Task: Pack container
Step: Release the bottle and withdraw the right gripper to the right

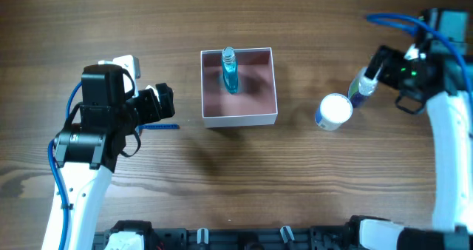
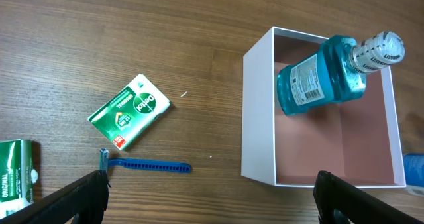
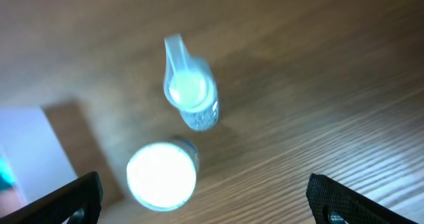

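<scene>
The container (image 1: 240,117), a square white box with a dusty-pink inside, stands mid-table and holds a blue mouthwash bottle (image 1: 230,74). In the left wrist view the container's white wall (image 2: 258,118) is at right, with the bottle (image 2: 324,81) standing in its far part. My left gripper (image 1: 164,102) is open and empty, left of the container; its fingers (image 2: 212,211) frame bare wood. My right gripper (image 1: 372,74) is open and empty above a small flip-cap bottle (image 3: 191,91) and a white-lidded tub (image 3: 161,174), both right of the container.
A green soap box (image 2: 130,111), a blue razor (image 2: 146,165) and another green pack (image 2: 16,177) lie on the wood left of the container. The tub (image 1: 334,111) and the small bottle (image 1: 361,88) stand between the container and my right arm.
</scene>
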Available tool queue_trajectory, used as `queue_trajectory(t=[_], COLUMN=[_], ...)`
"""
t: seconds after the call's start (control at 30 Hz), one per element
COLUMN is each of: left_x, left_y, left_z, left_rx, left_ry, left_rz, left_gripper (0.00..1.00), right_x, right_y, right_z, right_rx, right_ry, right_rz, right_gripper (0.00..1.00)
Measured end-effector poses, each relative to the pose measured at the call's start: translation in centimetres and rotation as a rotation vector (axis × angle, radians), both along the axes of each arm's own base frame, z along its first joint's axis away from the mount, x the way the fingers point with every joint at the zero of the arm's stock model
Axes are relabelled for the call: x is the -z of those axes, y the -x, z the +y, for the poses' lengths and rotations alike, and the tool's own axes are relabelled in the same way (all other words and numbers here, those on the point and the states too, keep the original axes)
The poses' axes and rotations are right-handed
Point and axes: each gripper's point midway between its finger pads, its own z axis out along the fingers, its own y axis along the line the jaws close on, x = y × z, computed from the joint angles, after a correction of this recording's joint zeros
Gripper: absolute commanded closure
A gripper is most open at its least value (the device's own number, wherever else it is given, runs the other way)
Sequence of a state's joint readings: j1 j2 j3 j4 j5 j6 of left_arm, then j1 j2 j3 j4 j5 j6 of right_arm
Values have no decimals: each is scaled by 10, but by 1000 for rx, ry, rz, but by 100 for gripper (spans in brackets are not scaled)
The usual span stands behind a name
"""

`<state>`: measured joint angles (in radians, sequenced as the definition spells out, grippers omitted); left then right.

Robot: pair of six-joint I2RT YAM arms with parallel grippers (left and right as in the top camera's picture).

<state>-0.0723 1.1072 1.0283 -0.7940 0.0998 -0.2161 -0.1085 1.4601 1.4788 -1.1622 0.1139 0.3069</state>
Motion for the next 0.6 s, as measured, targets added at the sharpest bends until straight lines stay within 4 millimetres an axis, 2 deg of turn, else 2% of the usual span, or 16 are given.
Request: queue_trajectory(t=[0.13,0.23,0.43,0.6], left_x=[0,0,0,0], left_y=[0,0,0,0], left_z=[0,0,0,0], left_rx=[0,0,0,0], left_ry=[0,0,0,0], left_rz=[0,0,-1,0], left_gripper=[0,0,0,0], right_x=[42,63,83,87], right_y=[-5,-13,-31,-44], right_z=[4,5,3,2], right_rx=[-44,-58,-63,-62], right_ry=[-19,-26,-27,-22], right_rz=[82,103,87,59], right_gripper=[0,0,0,0])
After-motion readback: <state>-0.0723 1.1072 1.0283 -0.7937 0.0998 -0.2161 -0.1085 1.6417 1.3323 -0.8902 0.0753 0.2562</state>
